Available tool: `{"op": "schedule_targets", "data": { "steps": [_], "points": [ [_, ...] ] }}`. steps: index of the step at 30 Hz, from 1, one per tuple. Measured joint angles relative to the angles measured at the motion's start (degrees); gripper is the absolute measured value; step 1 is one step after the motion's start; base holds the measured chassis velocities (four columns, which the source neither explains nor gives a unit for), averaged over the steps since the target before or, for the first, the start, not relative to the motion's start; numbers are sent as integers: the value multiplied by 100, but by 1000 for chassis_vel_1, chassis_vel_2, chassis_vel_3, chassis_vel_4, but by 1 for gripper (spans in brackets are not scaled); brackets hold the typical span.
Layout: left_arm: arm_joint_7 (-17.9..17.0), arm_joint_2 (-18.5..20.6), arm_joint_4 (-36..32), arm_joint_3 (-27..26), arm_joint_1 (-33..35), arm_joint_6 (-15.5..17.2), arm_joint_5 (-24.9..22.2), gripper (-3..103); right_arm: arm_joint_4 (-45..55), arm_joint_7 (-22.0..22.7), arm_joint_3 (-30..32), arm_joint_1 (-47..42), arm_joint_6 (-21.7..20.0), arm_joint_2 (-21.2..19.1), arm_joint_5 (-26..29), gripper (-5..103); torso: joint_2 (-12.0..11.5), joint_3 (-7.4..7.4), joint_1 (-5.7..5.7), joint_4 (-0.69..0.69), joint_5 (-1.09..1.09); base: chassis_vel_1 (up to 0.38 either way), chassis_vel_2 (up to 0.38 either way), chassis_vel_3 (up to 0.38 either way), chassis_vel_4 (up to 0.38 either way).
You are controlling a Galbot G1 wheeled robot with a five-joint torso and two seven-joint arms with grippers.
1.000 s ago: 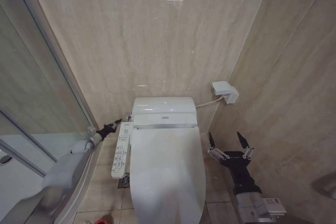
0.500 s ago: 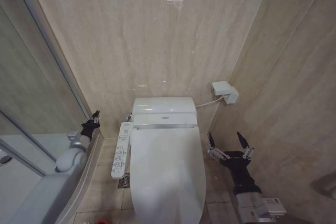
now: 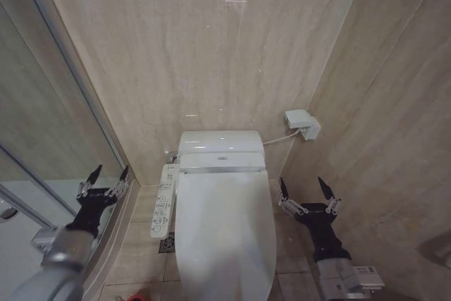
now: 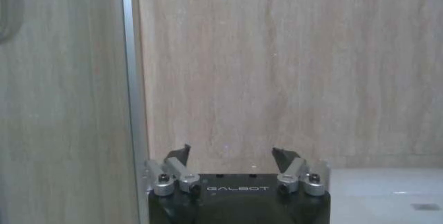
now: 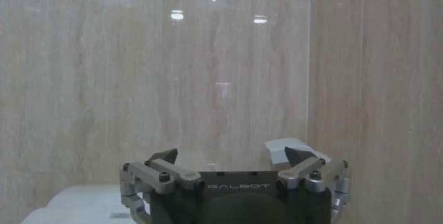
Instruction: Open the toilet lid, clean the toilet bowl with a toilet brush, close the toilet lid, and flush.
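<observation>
You have the large white glossy plastic toilet lid (image 3: 224, 234) lying flat and closed over the floor-standing toilet, in the middle of the head view; it covers the seat and the white ceramic toilet bowl beneath, so you cannot inspect the basin itself. Behind the lid sits the white rear housing (image 3: 220, 147) against the beige stone-look tiled wall (image 3: 211, 47).

Your left gripper (image 3: 104, 182) hangs to the left of the toilet, just beside the metal-framed glass shower screen (image 3: 63, 96), well apart from the lid. Its two dark fingers are spread wide with nothing between them; the left wrist view confirms this, the left gripper (image 4: 231, 154) facing the tiled wall with the screen's frame alongside.

Your right gripper (image 3: 304, 189) hangs to the right of the toilet, near the side wall, clear of the lid. Its jaws are likewise wide apart and empty, as the right wrist view of it (image 5: 231, 155) shows.

A white elongated control panel with rows of buttons (image 3: 163, 200) is fixed along the toilet's left side. A small white wall box (image 3: 301, 123) with a cable running to the toilet sits in the corner.

A small red object at the bottom edge of the head view, left of the toilet, is too cut off to identify.
</observation>
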Motion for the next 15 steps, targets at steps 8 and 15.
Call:
{"op": "schedule_targets", "data": {
  "steps": [8,15],
  "points": [
    [-7,-578,-689,268,772,-14,417,99,0,-2,0,0,0,0,0,100,0,0,1,0,-1,0,0,0,0],
    [7,-701,-689,386,1013,32,526,100,0,0,0,0,0,1,0,100,0,1,1,0,-1,0,0,0,0]
  ]
}}
